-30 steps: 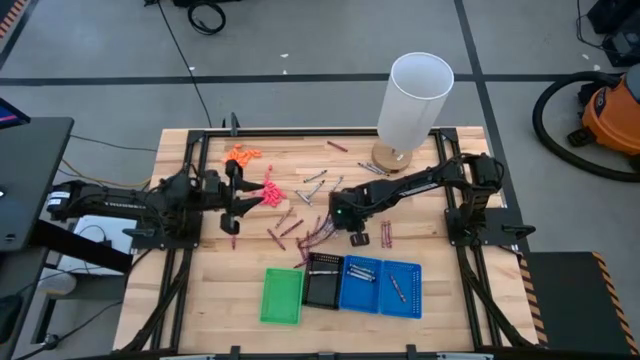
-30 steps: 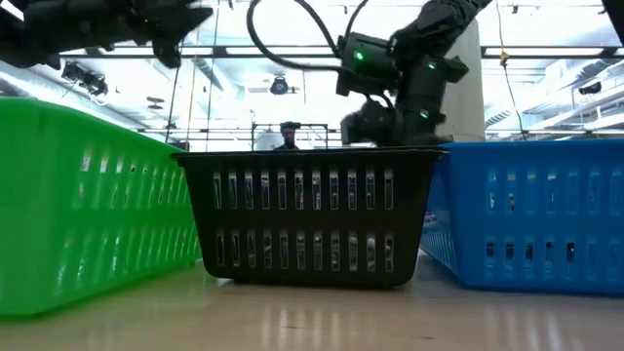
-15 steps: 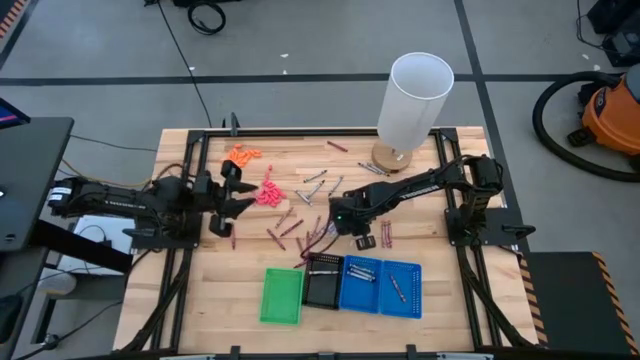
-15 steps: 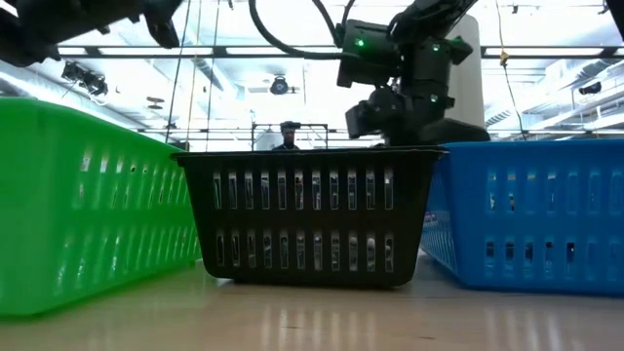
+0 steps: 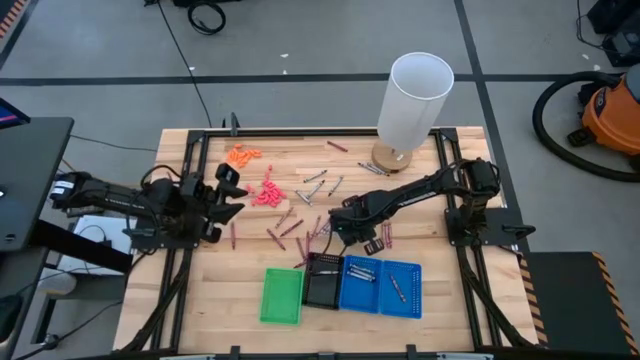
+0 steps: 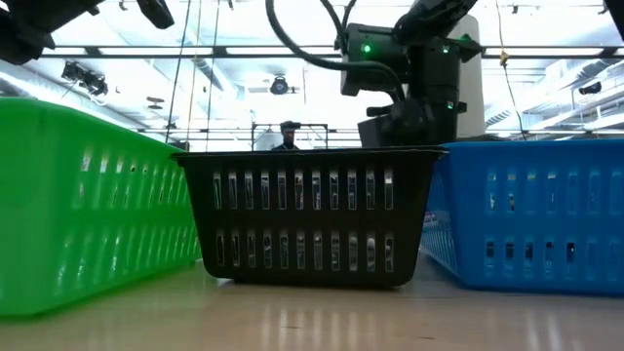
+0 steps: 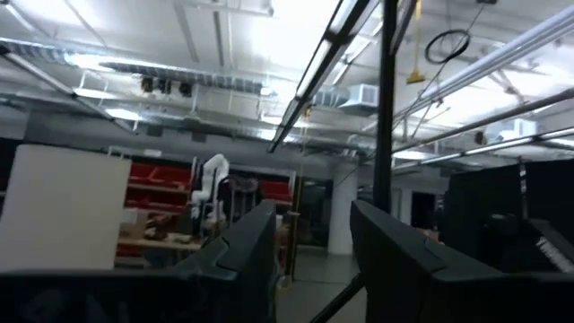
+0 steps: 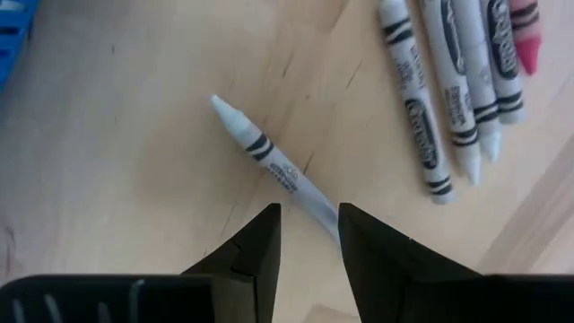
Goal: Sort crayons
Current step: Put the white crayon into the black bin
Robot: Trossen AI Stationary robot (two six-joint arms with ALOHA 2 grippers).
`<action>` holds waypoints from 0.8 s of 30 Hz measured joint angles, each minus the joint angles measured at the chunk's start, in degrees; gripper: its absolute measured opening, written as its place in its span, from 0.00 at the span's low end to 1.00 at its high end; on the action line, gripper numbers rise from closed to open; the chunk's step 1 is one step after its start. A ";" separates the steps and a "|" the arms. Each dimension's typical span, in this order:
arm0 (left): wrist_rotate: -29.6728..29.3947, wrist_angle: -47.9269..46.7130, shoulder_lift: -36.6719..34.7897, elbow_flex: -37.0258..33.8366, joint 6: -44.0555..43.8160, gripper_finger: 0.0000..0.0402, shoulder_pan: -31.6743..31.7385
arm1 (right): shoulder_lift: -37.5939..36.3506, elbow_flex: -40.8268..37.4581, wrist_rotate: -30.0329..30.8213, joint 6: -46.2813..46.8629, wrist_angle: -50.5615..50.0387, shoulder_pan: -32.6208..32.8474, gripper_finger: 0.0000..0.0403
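Lying flat on the wooden table [image 5: 230, 290], a grey crayon [image 8: 273, 162] in the right wrist view runs its long axis from the 10 o'clock side, where its pointed tip shows, down toward 4 o'clock, where its back end passes between the right gripper [image 8: 308, 235]'s fingers [image 8: 260, 238]. The jaws stand a little apart, straddling that end; whether they pinch it or only flank it I cannot tell. Toward 1 o'clock from it, a row of grey crayons [image 8: 453, 90] lies side by side, tips pointing roughly to 5 o'clock, with a red crayon [image 8: 525, 36] at the far edge.

From above, the right gripper [image 5: 345, 222] hangs over the table's middle, just behind the black tray [image 5: 322, 280], which sits between the green tray [image 5: 282, 296] and the blue trays [image 5: 380, 285]. Maroon crayons [image 5: 285, 228] lie scattered at many angles around it.

The left gripper [image 5: 222, 200] is raised at the table's 9 o'clock side, its fingers [image 7: 242, 247] spread and holding nothing. A white cylinder [image 5: 415, 100] stands at 12 o'clock.
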 joint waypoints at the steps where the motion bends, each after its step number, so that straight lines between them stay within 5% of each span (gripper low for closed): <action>1: 0.00 0.30 -0.01 0.00 0.15 0.39 -0.38 | 0.00 0.00 0.46 -0.11 0.23 0.10 0.31; 15: -1.25 -9.44 0.68 5.32 3.32 0.39 -4.33 | -0.09 0.02 0.67 -0.18 -2.78 0.67 0.31; 24: -2.32 -10.30 9.83 10.24 5.78 0.39 -4.38 | 2.69 0.39 0.34 -0.92 -2.91 0.74 0.31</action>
